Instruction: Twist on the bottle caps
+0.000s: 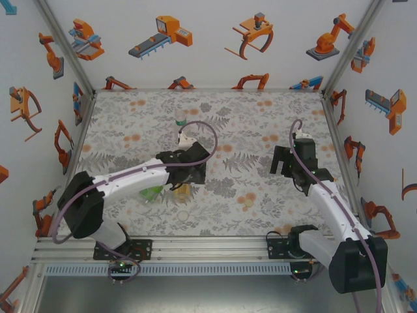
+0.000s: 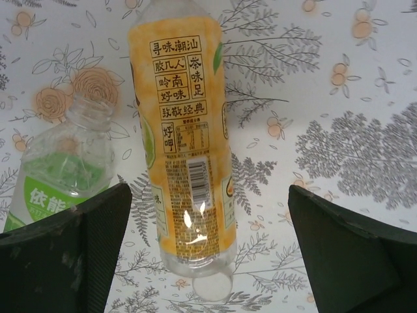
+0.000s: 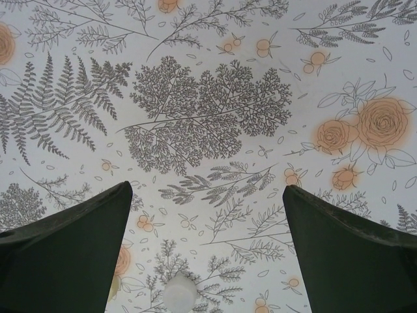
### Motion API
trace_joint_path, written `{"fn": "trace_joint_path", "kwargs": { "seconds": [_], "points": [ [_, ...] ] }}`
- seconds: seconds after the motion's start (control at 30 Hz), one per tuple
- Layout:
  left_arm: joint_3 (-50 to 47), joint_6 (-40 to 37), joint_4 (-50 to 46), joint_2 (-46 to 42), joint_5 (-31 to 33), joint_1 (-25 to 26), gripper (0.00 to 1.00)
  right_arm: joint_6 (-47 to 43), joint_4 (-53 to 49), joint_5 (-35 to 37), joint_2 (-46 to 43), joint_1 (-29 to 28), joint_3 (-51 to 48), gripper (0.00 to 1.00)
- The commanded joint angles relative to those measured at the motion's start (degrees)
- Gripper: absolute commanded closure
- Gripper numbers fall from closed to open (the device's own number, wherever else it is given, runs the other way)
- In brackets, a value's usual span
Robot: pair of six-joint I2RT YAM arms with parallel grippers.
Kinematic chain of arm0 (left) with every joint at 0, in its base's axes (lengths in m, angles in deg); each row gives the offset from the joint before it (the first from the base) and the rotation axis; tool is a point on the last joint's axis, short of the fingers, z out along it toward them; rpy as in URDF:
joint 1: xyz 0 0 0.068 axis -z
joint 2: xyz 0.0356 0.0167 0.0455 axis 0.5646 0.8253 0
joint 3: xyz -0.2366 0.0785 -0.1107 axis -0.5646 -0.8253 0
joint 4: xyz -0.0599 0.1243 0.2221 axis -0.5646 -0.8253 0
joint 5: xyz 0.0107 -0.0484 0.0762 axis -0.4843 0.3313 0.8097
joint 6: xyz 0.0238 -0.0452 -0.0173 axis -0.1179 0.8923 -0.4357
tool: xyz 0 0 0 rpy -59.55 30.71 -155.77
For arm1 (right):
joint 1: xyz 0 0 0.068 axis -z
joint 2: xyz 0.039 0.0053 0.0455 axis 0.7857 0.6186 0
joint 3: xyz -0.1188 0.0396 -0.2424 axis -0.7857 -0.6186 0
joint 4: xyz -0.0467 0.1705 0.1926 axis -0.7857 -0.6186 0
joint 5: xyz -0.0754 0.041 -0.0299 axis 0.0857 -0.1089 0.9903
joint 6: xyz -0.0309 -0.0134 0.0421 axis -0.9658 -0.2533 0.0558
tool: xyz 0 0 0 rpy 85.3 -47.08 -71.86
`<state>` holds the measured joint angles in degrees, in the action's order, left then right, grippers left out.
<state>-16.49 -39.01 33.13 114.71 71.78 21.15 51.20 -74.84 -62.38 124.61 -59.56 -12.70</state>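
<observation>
The left arm reaches to mid-table, its left tool wide open. The yellow bottle lies between the fingers, touching neither, with its far end cut off. The uncapped green bottle lies just beside it, partly hidden by a finger. The right arm is bent, its right tool open over the table. A blurred cap sits at the lower edge.

Bright, even light, faint shadows; glare spots on the amber bottle; bottle cap out of focus.
</observation>
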Motion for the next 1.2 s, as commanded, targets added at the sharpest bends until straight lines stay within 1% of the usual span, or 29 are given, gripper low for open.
{"fn": "trace_joint_path", "kwargs": {
  "seconds": [0.0, 0.1, 0.23, 0.37, 0.47, 0.6, 0.8, 0.97, 1.17],
  "points": [
    [2.3, 4.4, -5.9, 3.1, 2.5, 0.2, 0.01, 0.6, -1.3, -0.3, 0.0, -0.4, 1.6, 0.13],
    [2.1, 5.1, -5.3, 4.2, 1.9, 0.2, 0.00, 0.5, -1.8, -1.1, 0.5, -0.4, 1.9, 0.13],
    [-0.2, 5.4, -2.2, 2.9, 0.8, -0.3, 0.01, 0.4, -2.1, -1.5, 1.2, -0.4, 1.9, 0.13],
    [-3.4, 5.4, 2.1, 1.5, -2.9, -2.1, 0.03, 0.3, -2.0, -2.3, 1.5, -0.4, 1.9, 0.13],
    [-5.6, 4.6, 5.4, 0.5, -4.4, -2.9, 0.04, 0.2, -2.0, -2.9, 1.5, -0.4, 2.0, 0.13],
    [-7.3, 4.4, 8.1, 0.7, -7.2, -4.9, 0.05, 0.1, -2.0, -3.3, 1.5, -0.4, 1.9, 0.13],
    [-7.9, 3.9, 9.3, 3.2, -8.1, -6.2, 0.07, -0.3, -1.7, -4.1, 1.5, -0.4, 1.7, 0.13],
    [-8.1, 3.1, 10.8, 5.0, -9.3, -6.4, 0.12, -0.3, -1.5, -4.5, 1.6, -0.4, 1.5, 0.14],
    [-8.8, 3.2, 11.3, 6.1, -9.0, -6.4, 0.18, -0.7, -1.5, -5.2, 2.2, -0.4, 1.7, 0.18]
  ]
}}
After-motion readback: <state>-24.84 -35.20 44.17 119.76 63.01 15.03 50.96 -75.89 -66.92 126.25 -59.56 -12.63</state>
